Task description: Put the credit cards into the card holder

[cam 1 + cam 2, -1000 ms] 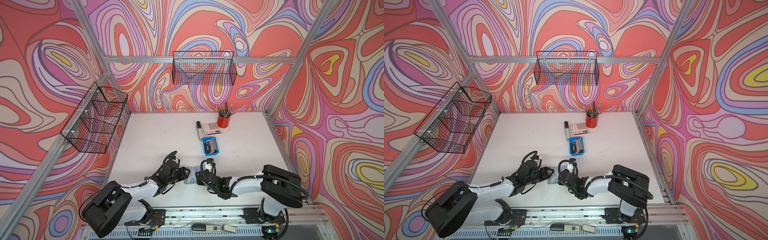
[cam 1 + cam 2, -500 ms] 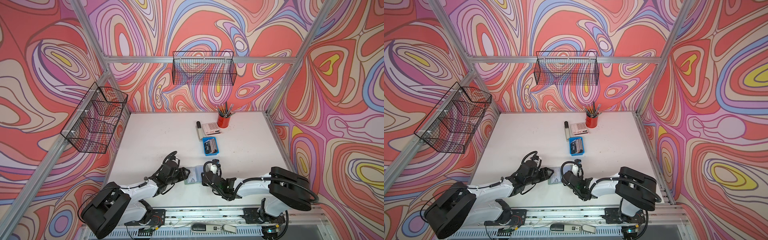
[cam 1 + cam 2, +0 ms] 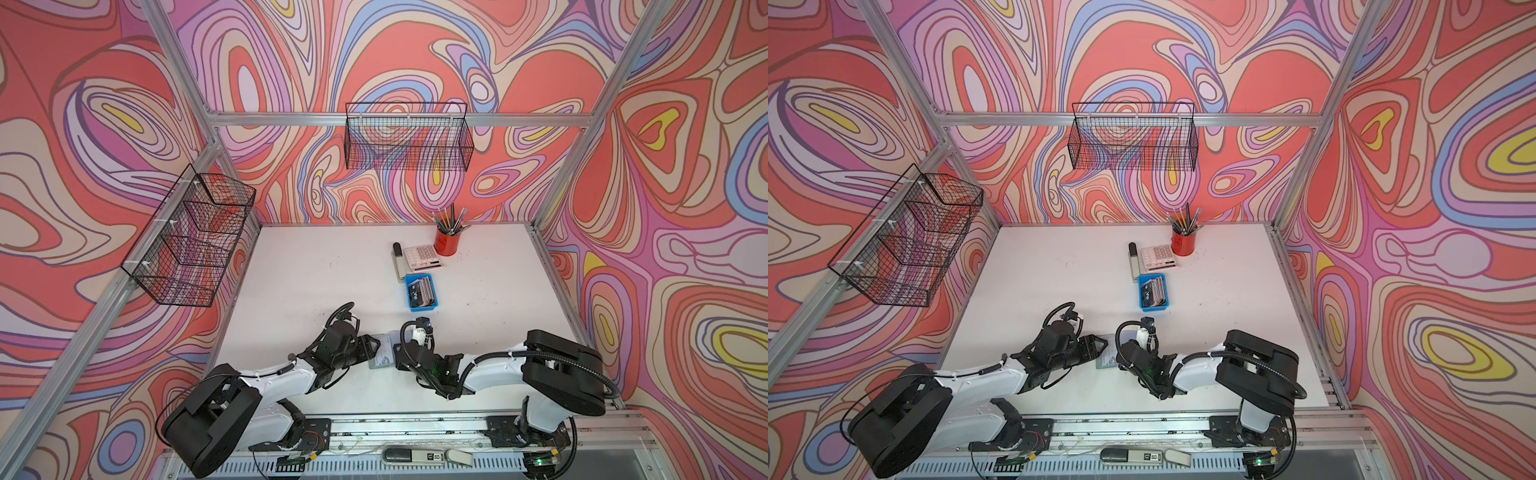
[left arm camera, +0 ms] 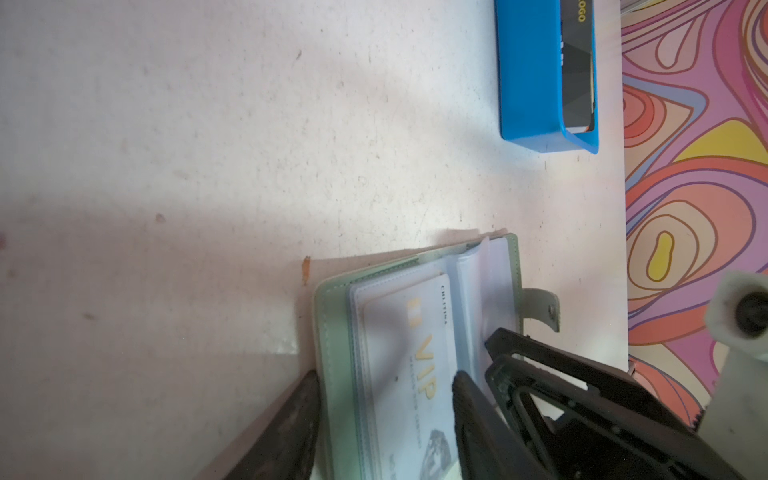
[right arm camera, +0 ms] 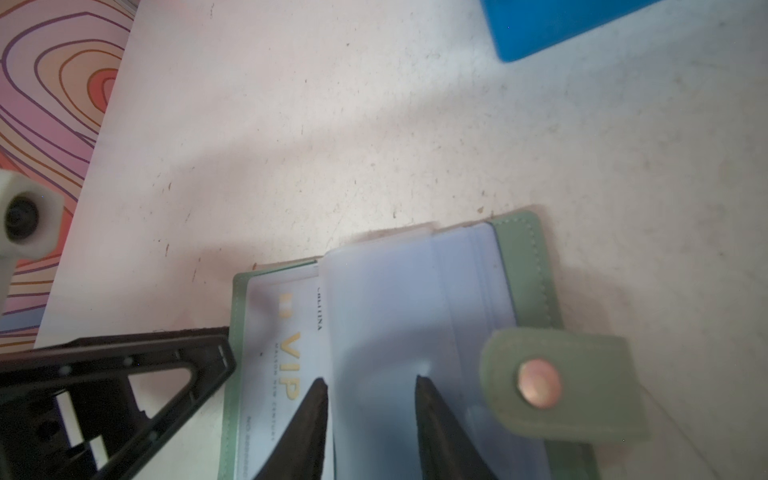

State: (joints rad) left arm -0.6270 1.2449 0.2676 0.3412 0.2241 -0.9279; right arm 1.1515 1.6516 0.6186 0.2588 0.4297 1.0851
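The card holder (image 3: pixel 383 356) lies open near the front edge of the surface (image 3: pixel 332 270), between the left end effector (image 4: pixel 384 376), spread wide astride its card-filled half, and the right end effector (image 5: pixel 370 379), half parted over a limp, slick-looking clear sleeve (image 5: pixel 382 311), gripping nothing; probably best held by its stiffer green cover (image 5: pixel 523 257)

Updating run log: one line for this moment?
card holder open; white VIP card in holder; left gripper open; right gripper open; credit cards in blue tray
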